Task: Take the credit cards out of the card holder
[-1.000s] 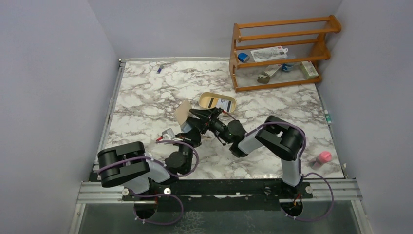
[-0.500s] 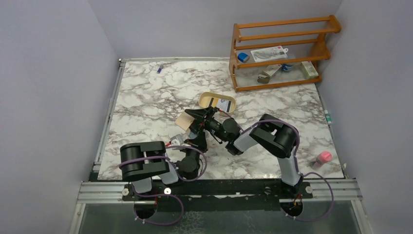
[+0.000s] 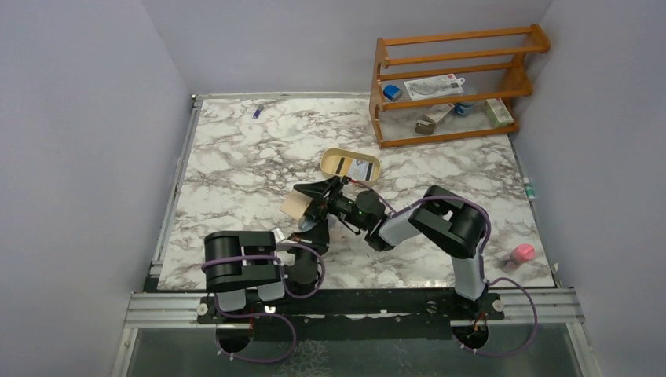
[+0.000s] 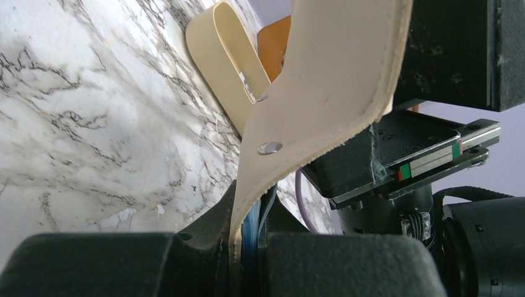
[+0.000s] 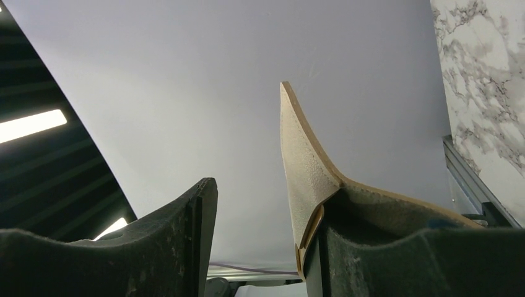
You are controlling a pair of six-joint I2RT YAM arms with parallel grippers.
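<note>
Slippage is my worry: my left gripper (image 4: 246, 250) clamps tight on the card holder (image 4: 322, 80), credit cards (image 4: 249, 226) pinched inside, at seven o'clock from the tray (image 3: 326, 163); my right gripper (image 5: 266, 238), jaws apart, empty, could yank it loose.

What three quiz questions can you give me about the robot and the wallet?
1. True or false: the left gripper is shut on the tan wallet.
2. Where does the wooden rack stand? A. at the back right of the table; B. at the front left; C. in the middle.
3. Fill in: the small thing by the table's front right corner is coloured ____.
Key: 1 true; 2 A; 3 pink.
</note>
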